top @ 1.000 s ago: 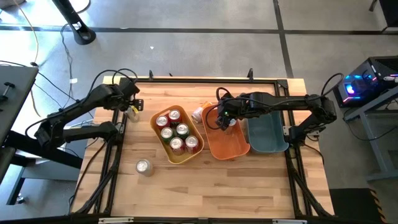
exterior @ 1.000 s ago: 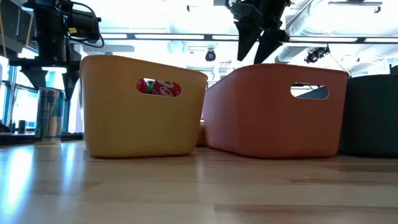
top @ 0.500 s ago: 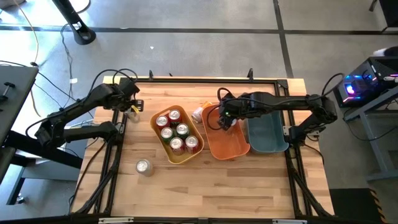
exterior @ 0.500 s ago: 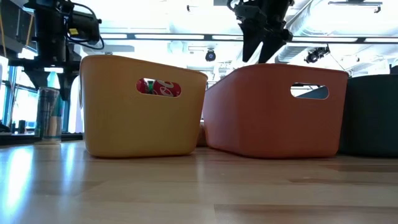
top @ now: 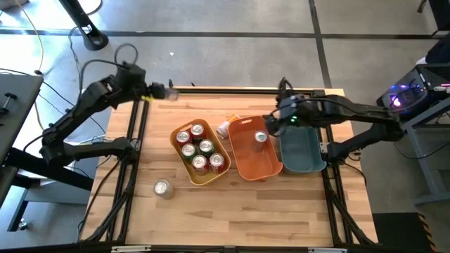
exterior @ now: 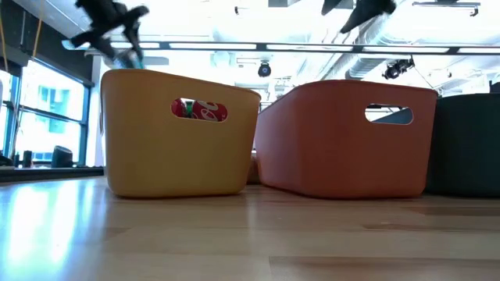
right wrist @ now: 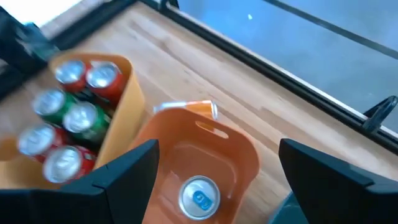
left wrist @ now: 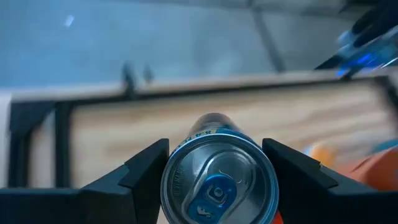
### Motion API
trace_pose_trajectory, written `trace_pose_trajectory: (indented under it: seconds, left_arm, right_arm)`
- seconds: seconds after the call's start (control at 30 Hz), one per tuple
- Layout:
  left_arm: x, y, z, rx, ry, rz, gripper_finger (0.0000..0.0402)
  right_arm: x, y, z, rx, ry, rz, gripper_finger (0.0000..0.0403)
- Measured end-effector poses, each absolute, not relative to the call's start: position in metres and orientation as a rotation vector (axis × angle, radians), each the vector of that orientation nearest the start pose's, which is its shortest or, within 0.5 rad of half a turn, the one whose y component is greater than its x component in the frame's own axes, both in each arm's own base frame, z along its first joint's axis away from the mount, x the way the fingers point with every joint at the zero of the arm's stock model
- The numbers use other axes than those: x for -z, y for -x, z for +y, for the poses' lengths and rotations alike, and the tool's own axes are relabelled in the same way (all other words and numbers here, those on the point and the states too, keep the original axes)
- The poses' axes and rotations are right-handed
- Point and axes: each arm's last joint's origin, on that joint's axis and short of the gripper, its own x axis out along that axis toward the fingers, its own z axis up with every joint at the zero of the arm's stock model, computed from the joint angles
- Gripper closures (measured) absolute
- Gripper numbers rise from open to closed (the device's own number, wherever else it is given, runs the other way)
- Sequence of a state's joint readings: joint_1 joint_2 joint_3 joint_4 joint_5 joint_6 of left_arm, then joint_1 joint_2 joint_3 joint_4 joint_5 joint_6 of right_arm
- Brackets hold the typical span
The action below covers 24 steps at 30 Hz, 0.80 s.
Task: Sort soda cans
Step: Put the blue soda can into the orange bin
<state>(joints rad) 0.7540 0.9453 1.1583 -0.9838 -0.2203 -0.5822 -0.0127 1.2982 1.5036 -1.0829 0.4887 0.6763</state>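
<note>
The left gripper is clamping a silver soda can between its jaws, holding it raised above the table's far left edge. Beyond it and to its right, six red and green cans are sitting in the yellow bin. Farther on, the right gripper is hanging spread and empty beside the orange bin, where one can is standing, seemingly silver with a blue tab.

one can in orange bin; yellow bin full
</note>
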Motion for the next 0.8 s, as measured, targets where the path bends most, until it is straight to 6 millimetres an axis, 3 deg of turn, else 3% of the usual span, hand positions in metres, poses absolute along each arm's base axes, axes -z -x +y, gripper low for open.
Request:
trace_pose_trajectory:
  seconds: [0.17, 0.3, 0.5, 0.7, 0.8]
  left_arm:
    - [-0.396, -0.132, 0.118, -0.984, 0.645, 0.342, 0.0178]
    - [-0.406, -0.165, 0.122, -0.827, 0.614, 0.313, 0.0178]
    - [-0.399, -0.235, 0.123, -0.611, 0.547, 0.395, 0.0178]
    - [-0.406, -0.312, 0.110, -0.365, 0.449, 0.334, 0.0178]
    - [-0.405, -0.338, 0.103, -0.289, 0.410, 0.369, 0.0178]
  right_arm:
    - [-0.406, -0.221, -0.003, 0.729, -0.460, 0.574, 0.0077]
    - [-0.406, -0.221, 0.007, 0.713, -0.483, 0.558, 0.0077]
    - [-0.410, -0.221, 0.020, 0.679, -0.513, 0.500, 0.0077]
    - [-0.432, -0.214, 0.034, 0.536, -0.532, 0.339, 0.0077]
    - [-0.444, -0.206, 0.039, 0.499, -0.545, 0.246, 0.0077]
